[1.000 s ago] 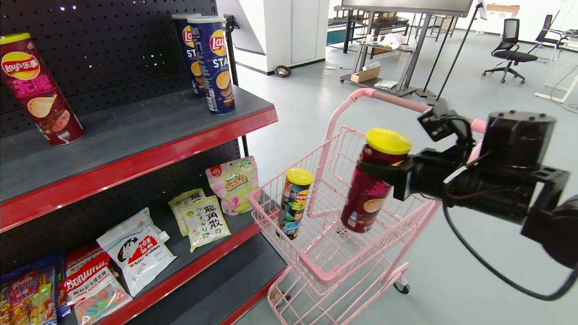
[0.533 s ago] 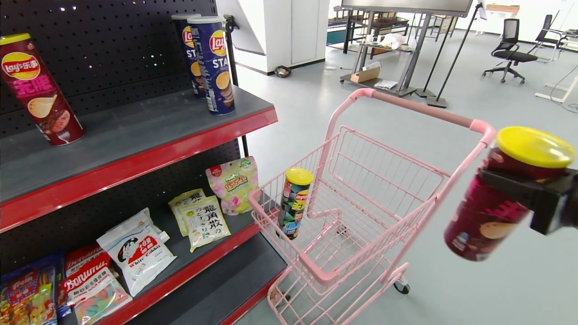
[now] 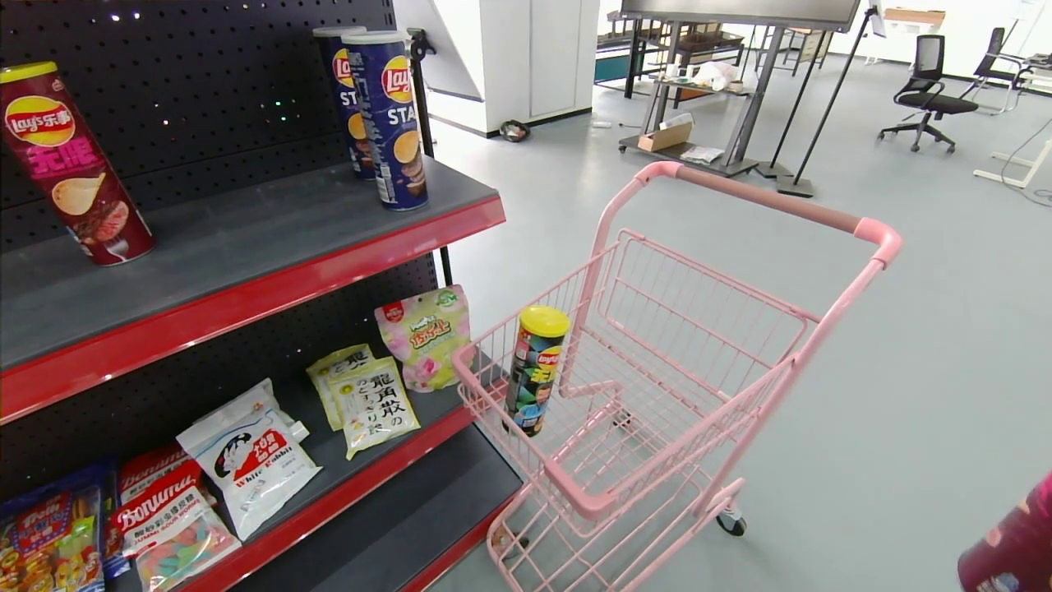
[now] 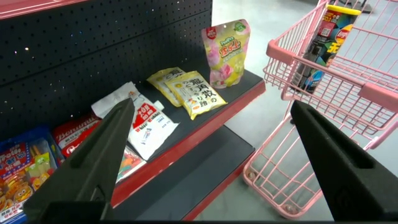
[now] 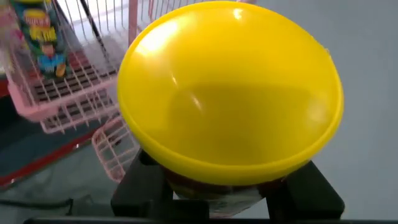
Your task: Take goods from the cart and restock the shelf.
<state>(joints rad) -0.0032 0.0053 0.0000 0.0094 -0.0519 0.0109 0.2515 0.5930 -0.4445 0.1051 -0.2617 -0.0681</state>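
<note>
A dark can with a yellow lid (image 3: 534, 370) stands upright in the front left corner of the pink cart (image 3: 744, 191). It appears again, as the dark can (image 4: 326, 40), inside the cart's wire wall (image 4: 323, 87). My right gripper (image 5: 224, 196) is shut on a maroon can, whose yellow lid (image 5: 230, 93) faces the wrist camera. The bottom of that maroon can (image 3: 1007, 551) pokes in at the lower right, outside the cart. My left gripper (image 4: 211, 162) hangs open before the lower shelf, with nothing between its fingers.
The upper shelf (image 3: 246, 238) bears a maroon can (image 3: 74, 164) at the left and two blue cans (image 3: 386, 115) at its right end. Snack bags (image 3: 370, 395) lie on the lower shelf. Bare grey floor stretches to the right of the cart.
My right arm has carried the maroon can sideways away from the cart to the lower right edge of the head view. The dark can has stayed put.
</note>
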